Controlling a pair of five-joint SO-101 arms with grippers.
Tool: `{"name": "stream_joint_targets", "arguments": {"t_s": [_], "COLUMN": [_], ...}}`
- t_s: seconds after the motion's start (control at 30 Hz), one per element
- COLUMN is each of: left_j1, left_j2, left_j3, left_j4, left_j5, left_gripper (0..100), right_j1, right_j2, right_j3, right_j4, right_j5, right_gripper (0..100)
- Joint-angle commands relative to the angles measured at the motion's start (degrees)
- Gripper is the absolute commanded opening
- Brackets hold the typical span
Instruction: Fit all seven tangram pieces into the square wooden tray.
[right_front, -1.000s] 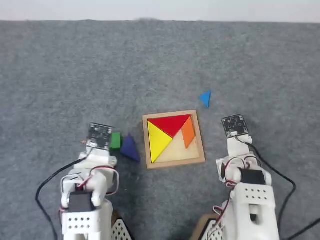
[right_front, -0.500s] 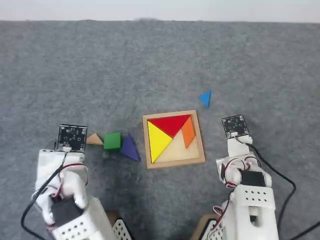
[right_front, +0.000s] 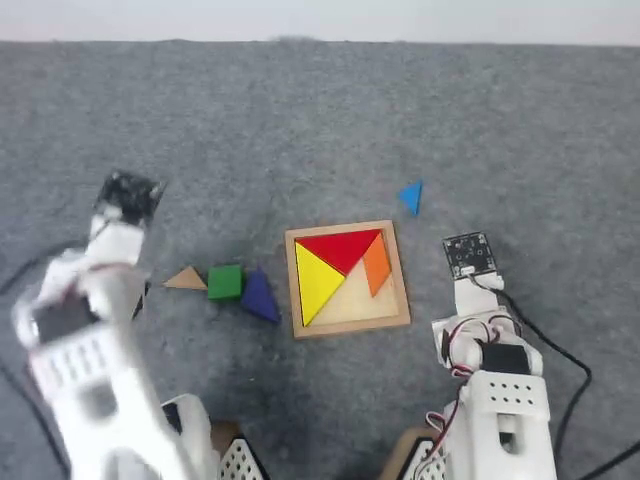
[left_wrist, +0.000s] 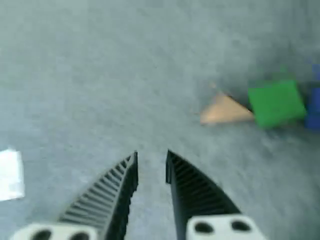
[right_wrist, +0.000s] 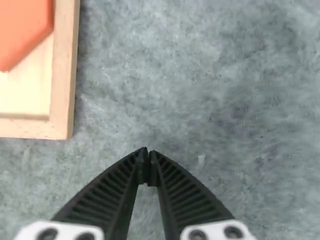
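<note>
Just now swung the left gripper (left_wrist: 151, 156) off the row of loose pieces and out to the left, high over the bare bench (right_front: 300, 120). Carries nothing, with the jaws parted by a narrow slit. Uncovered thereby the tan triangle (right_front: 185, 279), tip against the green square (right_front: 225, 282), itself against the dark blue triangle (right_front: 260, 296), all in one line just left of the tray (right_front: 350, 327). Shifted none of the three noticeably. Kept the right gripper (right_wrist: 146, 153) parked near the tray's right side, clenched on nothing.

Means no piece gained. Counts three in the tray, namely the red triangle (right_front: 340, 248), the yellow triangle (right_front: 315, 280) and the orange piece (right_front: 377, 265), and four outside, with the light blue triangle (right_front: 411, 196) lying apart beyond the tray's far right corner.

Leaves bare wood in the tray's near right part, hemmed by the yellow triangle's slanted edge, the orange piece and the rim. Offers open bench round the row's outer end and both long sides. Crowds only at the dark blue triangle, close to the tray's left rim. Probably easiest to take the tan triangle from its free end. Leaves the light blue triangle free on every side, nearer the right arm.
</note>
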Motion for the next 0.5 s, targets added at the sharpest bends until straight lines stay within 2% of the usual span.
{"name": "stream_joint_targets", "arguments": {"t_s": [0.0,0.13,0.27,0.33,0.47], "left_j1": [4.1,8.8,10.4,10.2,10.3], "left_j2": [20.6,28.8,31.6,32.8,37.2], "left_j3": [-11.6,-14.0,-13.9,-13.4,-12.0], "left_j4": [4.7,5.7,1.2,-1.6,-6.8], "left_j5": [-0.6,1.2,4.5,3.3,-4.1], "left_gripper": [9,9,10,12,15], "right_j1": [-0.1,-0.1,-0.1,-0.1,-0.1], "right_j2": [-1.5,-1.5,-1.5,-1.5,-1.5], "right_j3": [-0.4,-0.4,-0.4,-0.3,-0.3], "right_j4": [0.0,0.0,0.0,0.0,0.0], "right_j5": [1.1,1.1,2.5,3.0,3.0], "right_gripper": [0.9,0.9,0.9,0.9,0.9]}}
